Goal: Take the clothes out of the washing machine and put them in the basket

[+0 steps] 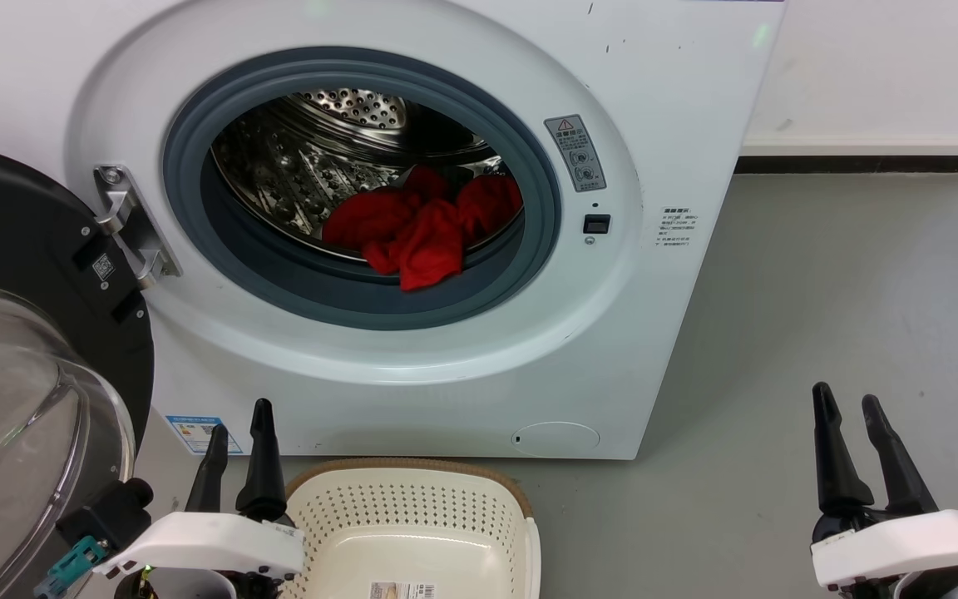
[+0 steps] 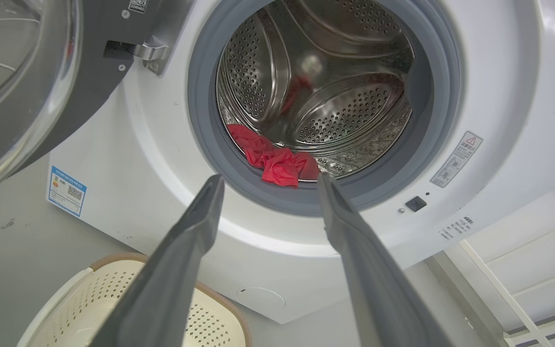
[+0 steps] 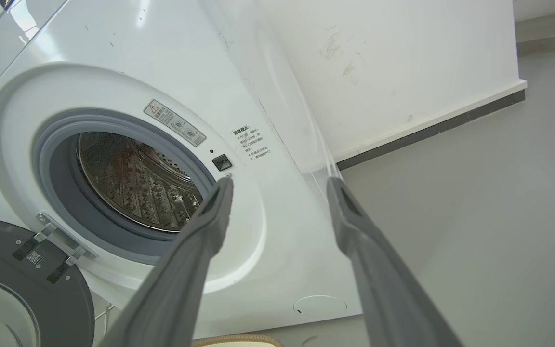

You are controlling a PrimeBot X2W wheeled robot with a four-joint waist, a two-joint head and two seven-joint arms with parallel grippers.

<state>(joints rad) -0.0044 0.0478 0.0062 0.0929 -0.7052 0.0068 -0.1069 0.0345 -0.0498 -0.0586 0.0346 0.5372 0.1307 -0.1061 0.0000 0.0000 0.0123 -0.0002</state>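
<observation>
Nearest, the left gripper at seven o'clock and right gripper at four o'clock hold long dark fingers spread, empty. A cream perforated basket, brown woven-look rim, sits at six o'clock before the white washing machine; bare grey floor opens at three o'clock. Crumpled red clothes lie in the dimpled steel drum at twelve, glass door swung wide at nine.

Washer mouth wide open. Drum top half free; clothes heaped at front bottom lip. Door swung left, bowl bulging out just beside left claw. Basket on floor under mouth. Floor right of washer open.
</observation>
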